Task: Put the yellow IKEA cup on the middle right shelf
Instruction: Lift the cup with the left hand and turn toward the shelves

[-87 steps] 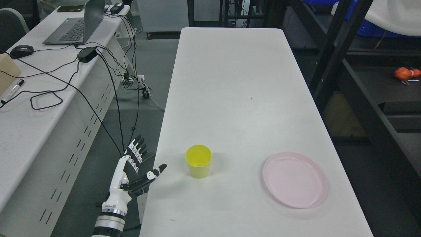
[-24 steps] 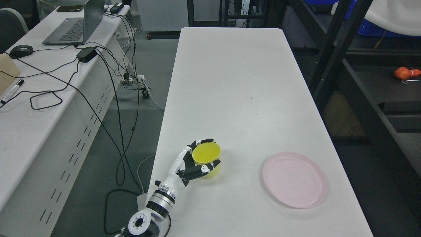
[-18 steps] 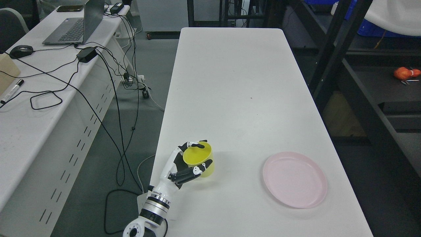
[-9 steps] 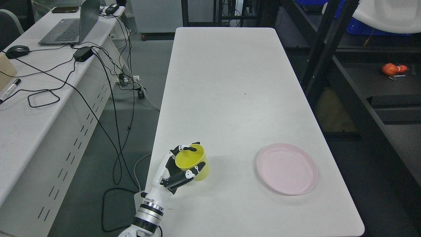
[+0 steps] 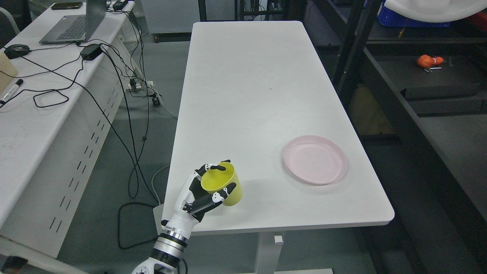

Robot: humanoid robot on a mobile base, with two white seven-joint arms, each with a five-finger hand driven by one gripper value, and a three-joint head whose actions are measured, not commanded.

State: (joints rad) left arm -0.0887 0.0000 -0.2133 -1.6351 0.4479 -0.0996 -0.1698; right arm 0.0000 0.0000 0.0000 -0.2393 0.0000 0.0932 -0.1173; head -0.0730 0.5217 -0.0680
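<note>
The left hand [image 5: 203, 190] is wrapped around the yellow cup [image 5: 222, 184], with the thumb [image 5: 222, 193] across the near side of the cup and the other fingers [image 5: 213, 166] curled over the far side of its rim. The cup is tilted, its mouth leaning toward the left, and it sits at the near left part of the white table [image 5: 251, 95], close to the table's left edge; whether its base touches the tabletop cannot be told. The arm comes in from the lower left, below the near edge of the table. A pink plate [image 5: 315, 159] lies flat on the table well to the right of the cup, near the right edge. Beyond that edge stands a dark shelf unit [image 5: 414, 87] with an orange object [image 5: 429, 61] on one shelf. On the far left, a desk [image 5: 26, 129] carries a laptop [image 5: 72, 23], a mouse [image 5: 16, 49] and black cables [image 5: 114, 76]
</note>
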